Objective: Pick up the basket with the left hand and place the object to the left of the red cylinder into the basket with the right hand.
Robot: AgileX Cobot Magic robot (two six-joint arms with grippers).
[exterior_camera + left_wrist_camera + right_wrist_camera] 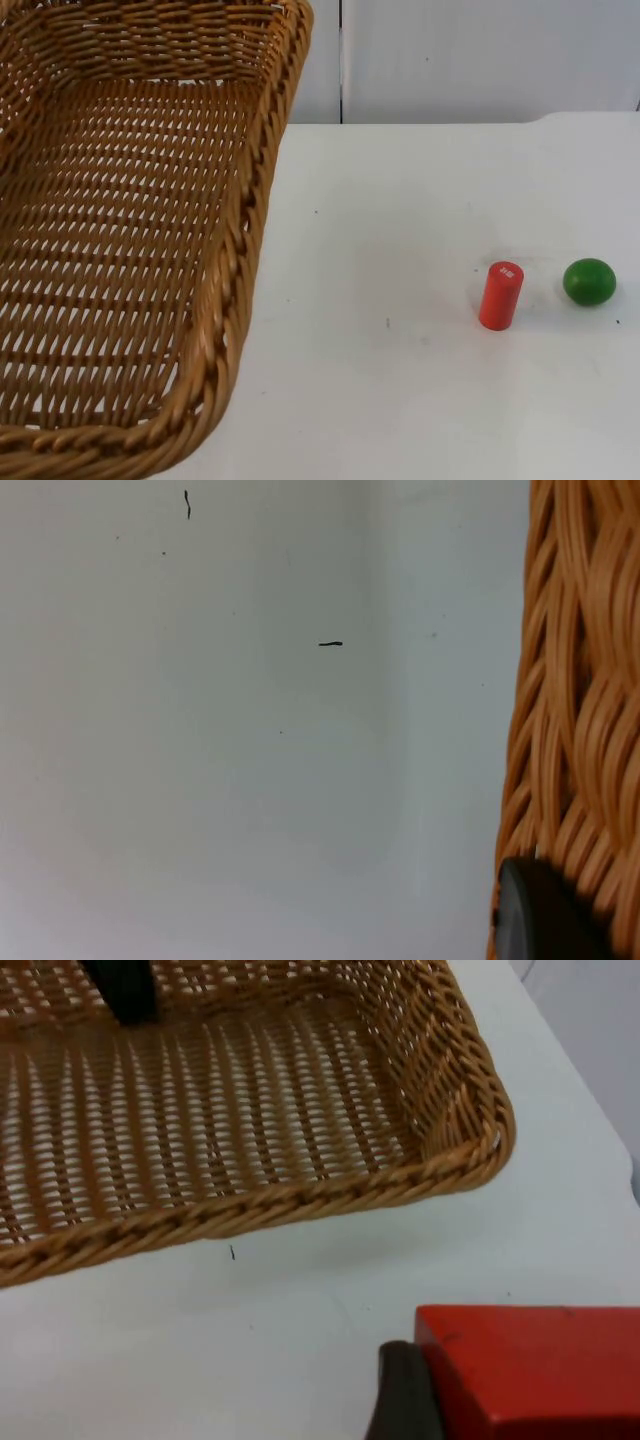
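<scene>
Holding the wicker basket (120,250) raised, the left gripper (545,920) clamps its rim. The right gripper (500,1400) grips a red block (530,1360), with the basket just ahead. We should carry the block past the rim before releasing.

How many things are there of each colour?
Red: 2, cylinder and block in right gripper
Green: 1, ball
Tan: 1, basket in left gripper
Total: 4

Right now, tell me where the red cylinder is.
In the top view the red cylinder stands on the white table at the right side, just left of the green ball and well right of the basket.
</scene>
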